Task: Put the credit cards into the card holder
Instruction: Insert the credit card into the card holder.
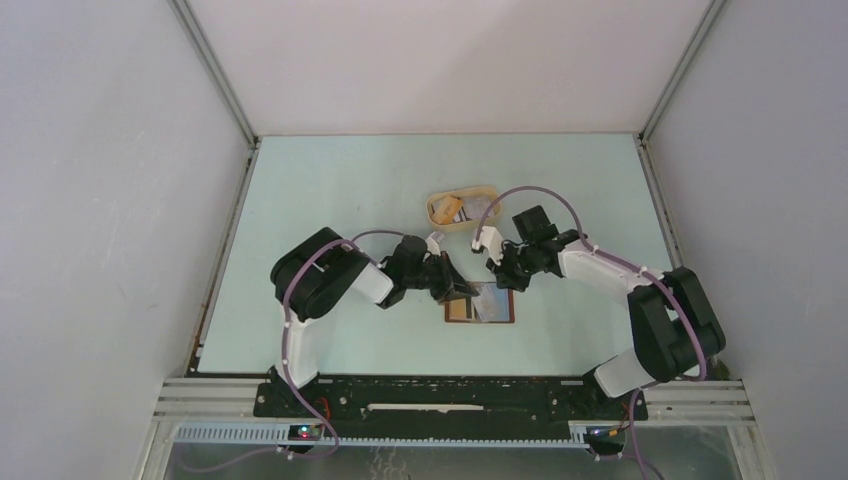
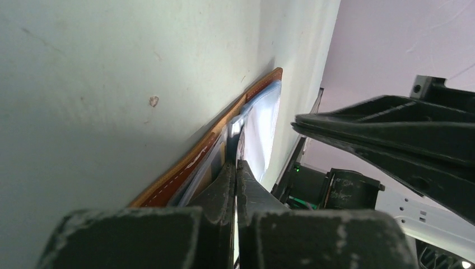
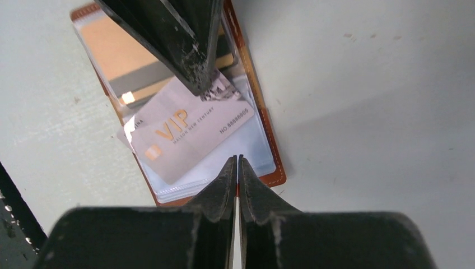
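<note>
Leather-brown, the card holder (image 3: 273, 177) lies open on the counter (image 3: 364, 112), with a pale VIP card (image 3: 190, 137) askew atop its clear pocket, not yet in. Left jaws are closed at that card's top edge, right jaws closed by the holder's far right corner. Neither visibly holds anything. We fear a push buckles the pocket or skids the holder. We count one holder, two cards on it, the second card (image 3: 120, 61) already sleeved, and one tray (image 1: 463, 190) whose cards we cannot count.

Pale green table top (image 1: 330, 200), with two things laid on it.
A reddish-brown card holder (image 1: 503, 314) is spread open and flat near the middle of the near half, its inner pockets turned up. A tan oval tray (image 1: 434, 215) is set farther back, apart from it. A few small specks are seen on the surface beside the holder.
</note>
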